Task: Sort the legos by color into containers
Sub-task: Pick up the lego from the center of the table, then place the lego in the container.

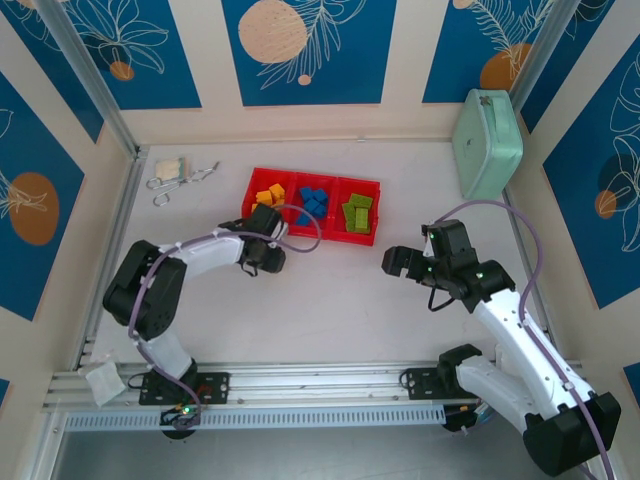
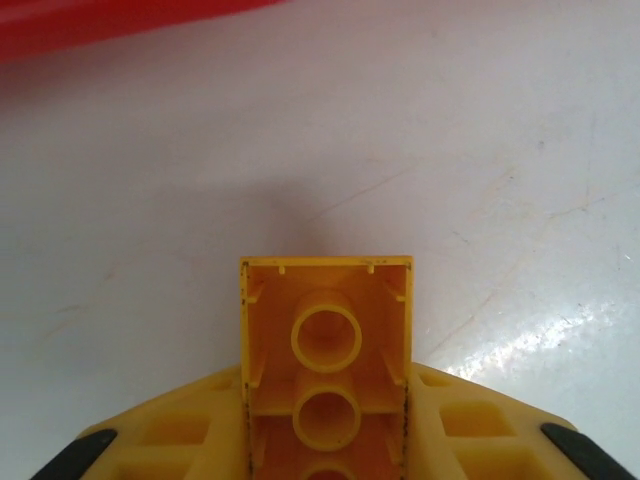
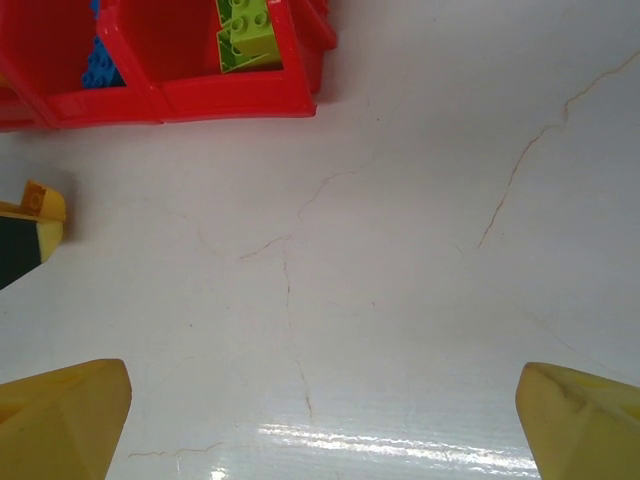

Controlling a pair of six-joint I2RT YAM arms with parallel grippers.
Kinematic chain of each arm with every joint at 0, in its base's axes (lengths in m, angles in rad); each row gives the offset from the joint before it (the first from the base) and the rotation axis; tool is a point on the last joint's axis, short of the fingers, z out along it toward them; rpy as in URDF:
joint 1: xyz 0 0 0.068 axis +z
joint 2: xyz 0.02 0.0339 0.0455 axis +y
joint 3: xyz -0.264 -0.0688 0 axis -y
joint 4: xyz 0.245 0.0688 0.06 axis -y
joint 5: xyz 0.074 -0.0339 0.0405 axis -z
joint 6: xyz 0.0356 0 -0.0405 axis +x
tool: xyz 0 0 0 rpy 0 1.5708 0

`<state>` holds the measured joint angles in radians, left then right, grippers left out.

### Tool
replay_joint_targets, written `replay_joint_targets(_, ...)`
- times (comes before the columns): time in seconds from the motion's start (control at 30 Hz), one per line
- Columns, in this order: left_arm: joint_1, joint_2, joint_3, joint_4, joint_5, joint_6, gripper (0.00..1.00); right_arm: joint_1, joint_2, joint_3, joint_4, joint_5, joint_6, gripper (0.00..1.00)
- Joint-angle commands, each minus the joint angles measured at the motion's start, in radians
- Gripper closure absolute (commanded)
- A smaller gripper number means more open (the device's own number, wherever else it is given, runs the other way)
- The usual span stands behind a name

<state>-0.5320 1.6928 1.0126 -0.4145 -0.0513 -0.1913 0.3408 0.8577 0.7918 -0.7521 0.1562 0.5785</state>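
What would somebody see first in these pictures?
The bright red tray at the back of the table, with orange, blue and green bricks sorted in its three boxes. Just in front, the left tool pinches a yellow brick. A mint-green case sits at the back right.

White table (image 1: pixel 330 300) boxed in by cream walls (image 1: pixel 300 122) with blue panels (image 1: pixel 300 60).
Beyond the left pincer (image 1: pixel 266 222) the back panels carry peach discs (image 1: pixel 272 30) and white leaf sketches; the side ones match. Metal posts (image 1: pixel 90 80) stand at the far corners. Under the right pincer (image 1: pixel 392 262) the table shows hairline cracks (image 3: pixel 288 290) and glare (image 3: pixel 400 445).
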Motion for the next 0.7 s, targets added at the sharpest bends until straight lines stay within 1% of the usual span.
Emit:
replay_joint_targets(0.0, 0.038, -0.090, 0.082, -0.086, -0.091, -0.091, 0.69, 0.010, -0.037, 0.035, 0.007, -0.009, -0.011, 0.01)
replay_joint_targets(0.13, 0.118, -0.095, 0.165, -0.113, -0.056, -0.139, 0.69, 0.017, -0.055, 0.037, 0.029, -0.011, -0.009, 0.01)
replay_joint_targets(0.27, 0.166, -0.026, 0.280, -0.126, -0.063, -0.152, 0.71, 0.020, -0.038, 0.050, 0.021, -0.005, -0.019, 0.01)
replay_joint_targets(0.5, 0.176, 0.188, 0.530, -0.160, -0.046, -0.157, 0.71, 0.031, -0.041, 0.049, 0.016, 0.014, -0.032, 0.01)
replay_joint_targets(0.6, 0.175, 0.254, 0.609, -0.179, -0.042, -0.157, 0.70, 0.033, -0.050, 0.040, 0.002, 0.023, -0.040, 0.01)
replay_joint_targets(0.67, 0.176, 0.284, 0.643, -0.194, -0.059, -0.160, 0.71, 0.034, -0.065, 0.030, -0.010, 0.035, -0.042, 0.01)
